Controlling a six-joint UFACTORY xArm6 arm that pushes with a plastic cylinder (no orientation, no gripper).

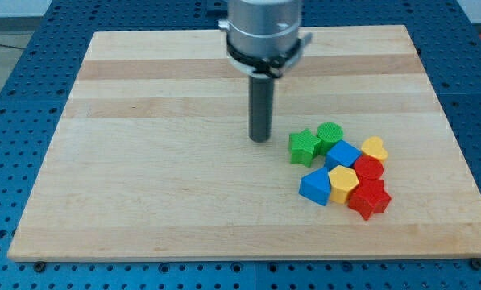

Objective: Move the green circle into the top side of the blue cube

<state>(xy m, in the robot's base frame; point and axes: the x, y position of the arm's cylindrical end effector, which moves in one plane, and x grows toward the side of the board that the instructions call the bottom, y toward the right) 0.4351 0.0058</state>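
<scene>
So there's just the one camera view, looking down at the wooden desk [184,161] sitting on a blue pegboard. No claw on this arm at all, so nothing to call released or clenched, it's just a dark rod hanging off the grey wrist. My tip [260,139] sits on the desk just left of the pile, near the green star [304,147] but not touching it as far as I can see.

All the blocks are bunched together toward the view's right. The green circle [330,135] is at the top of the cluster, right next to the green star, and it looks like it's already touching the upper-left edge of the blue cube [344,153]. Yellow heart [375,148] sits on the cube's right, a red block [369,167] below that, then a yellow hexagon-ish block [342,184], another blue block [315,187] at the lower left, and a red star [370,198] at the bottom.

My read: the task is pretty much there, or very close. The circle is against the cube's top side, maybe a bit off to the left, so at most a small nudge rightward is left
</scene>
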